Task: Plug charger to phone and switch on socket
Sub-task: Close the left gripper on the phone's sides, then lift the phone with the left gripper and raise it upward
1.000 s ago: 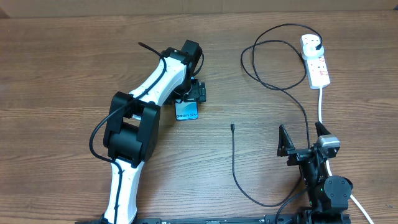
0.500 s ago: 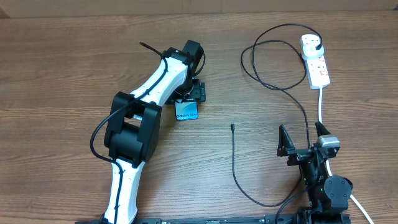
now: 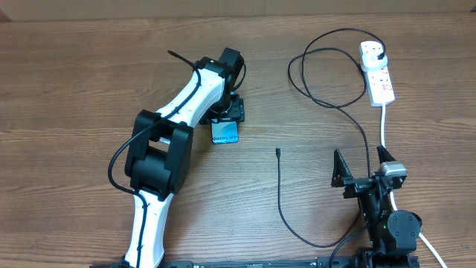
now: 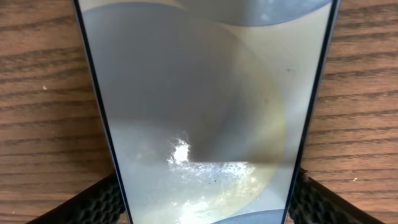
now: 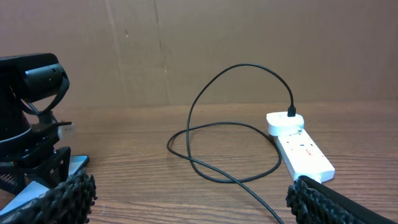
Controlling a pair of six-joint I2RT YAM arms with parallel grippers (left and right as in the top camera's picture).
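The phone (image 3: 224, 133) lay flat on the wooden table (image 3: 74, 74), screen up and glowing blue, directly under the left gripper (image 3: 227, 117) at the end of the outstretched left arm. In the left wrist view the phone (image 4: 199, 112) filled the space between the jaws. One black ridged finger (image 4: 93, 205) sat at its left edge and the other at its right edge. The jaws stood wide, straddling the phone's width, with the pads right against its sides or just short of them. Whether they were actually pinching it could not be told.

The charger (image 3: 280, 193) lay well apart to the right. Its small connector tip rested free on the table, pointing away from the robot. The thin black cable ran toward the robot, curved round and looped up to the white plug seated in the socket (image 3: 379, 78) at the far right. The socket's thick white cord (image 3: 384, 126) trailed back toward the right arm.

The right gripper (image 3: 363, 167) hung near the robot's edge of the table, fingers spread fully and holding nothing. Its own camera looked out between the pads at the charger (image 5: 245, 65) loop and the socket (image 5: 305, 155).
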